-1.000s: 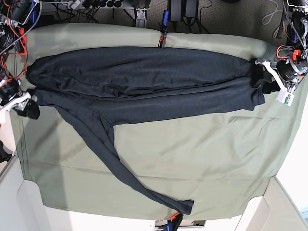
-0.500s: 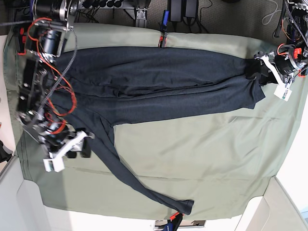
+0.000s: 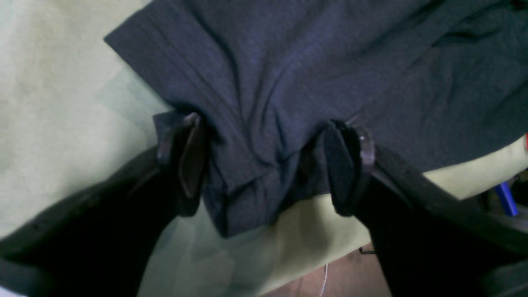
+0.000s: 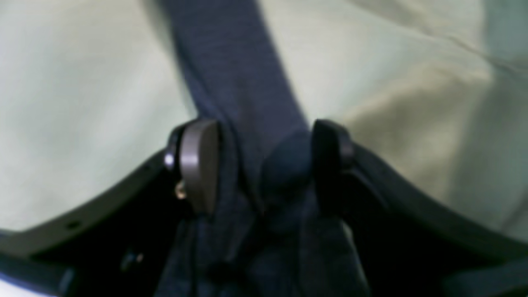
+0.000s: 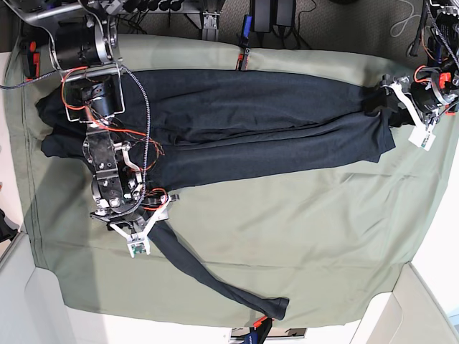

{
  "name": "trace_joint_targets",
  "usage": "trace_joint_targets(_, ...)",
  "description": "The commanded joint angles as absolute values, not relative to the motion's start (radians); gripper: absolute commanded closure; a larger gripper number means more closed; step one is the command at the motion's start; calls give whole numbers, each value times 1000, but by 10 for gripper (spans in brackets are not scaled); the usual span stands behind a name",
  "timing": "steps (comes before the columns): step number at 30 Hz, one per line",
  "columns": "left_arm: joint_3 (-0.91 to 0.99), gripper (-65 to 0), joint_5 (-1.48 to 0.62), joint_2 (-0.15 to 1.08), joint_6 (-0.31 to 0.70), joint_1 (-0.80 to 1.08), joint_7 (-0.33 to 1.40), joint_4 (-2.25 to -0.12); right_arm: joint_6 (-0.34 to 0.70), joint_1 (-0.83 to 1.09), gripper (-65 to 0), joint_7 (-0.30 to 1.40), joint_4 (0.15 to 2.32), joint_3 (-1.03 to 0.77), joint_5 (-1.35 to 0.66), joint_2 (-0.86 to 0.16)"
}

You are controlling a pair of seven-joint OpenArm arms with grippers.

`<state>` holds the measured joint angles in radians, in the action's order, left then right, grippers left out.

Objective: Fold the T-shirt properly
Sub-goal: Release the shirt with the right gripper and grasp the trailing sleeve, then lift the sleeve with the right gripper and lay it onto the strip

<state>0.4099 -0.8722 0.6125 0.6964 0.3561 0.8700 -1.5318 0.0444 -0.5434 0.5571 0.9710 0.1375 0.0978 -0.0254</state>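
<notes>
The dark navy T-shirt (image 5: 237, 122) lies stretched left to right on the sage-green cloth (image 5: 301, 236). One long sleeve (image 5: 208, 279) trails down toward the front edge. My right gripper (image 5: 154, 222) hangs over that sleeve near the shoulder. In the right wrist view the right gripper (image 4: 264, 163) is open, and the sleeve (image 4: 239, 82) runs between its fingers (image 4: 198, 165). My left gripper (image 5: 380, 107) is at the shirt's right end. In the left wrist view the left gripper (image 3: 268, 165) is open wide, and a hem corner (image 3: 243, 198) lies loose between its fingers (image 3: 346, 173).
Cables, power bricks and a blue-handled tool (image 5: 246, 27) line the back edge, with a red clamp (image 5: 242, 59) on the cloth's rim. The right arm's links (image 5: 93, 93) reach across the shirt's left end. The green cloth's front edge (image 5: 179, 315) lies close to the sleeve cuff.
The right arm swung from the shirt's left edge across to the sleeve near the shoulder. Both grippers' jaws have widened. The left gripper stayed at the shirt's right end.
</notes>
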Motion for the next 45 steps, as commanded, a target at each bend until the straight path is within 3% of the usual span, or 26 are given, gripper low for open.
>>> trace_joint_targets(1, 421, -463, -900, 642, 698, 348, 872, -1551, 36, -576, -347, 538, 986, 135, 101, -27)
trace_joint_targets(5, 445, -462, -954, 657, 698, 348, 895, -1594, 41, -576, -340, 540, 985, 135, 102, -27)
trace_joint_targets(6, 464, -462, -964, 657, 698, 348, 886, -1612, 47, -576, -312, 543, 985, 135, 102, -27)
trace_joint_targets(10, 558, -462, -1011, 657, 698, 347, 879, -1686, 93, -576, -9, 561, 986, 135, 101, -27)
trace_joint_targets(11, 576, -462, -1013, 657, 698, 347, 879, -1699, 104, -576, 0, 570, 986, 135, 101, -27)
trace_joint_targets(18, 601, -462, -1013, 657, 698, 347, 879, -1708, 113, -572, 0, 635, 1044, 135, 100, -20)
trace_joint_targets(29, 601, -462, -1013, 657, 698, 347, 879, -1708, 193, -387, 0, 715, 1442, 152, -31, -16)
trace_joint_targets(37, 601, -462, -1014, 657, 698, 346, 842, -1708, 310, -159, 0, 746, 1651, 166, -94, -26)
trace_joint_targets(41, 601, -462, -1031, 657, 698, 346, 834, -1709, 363, -1, 0, 728, 1782, 166, -173, -80)
trace_joint_targets(45, 601, -462, -1032, 656, 698, 347, 835, -1709, 363, 61, 0, 708, 1821, 164, -181, -117)
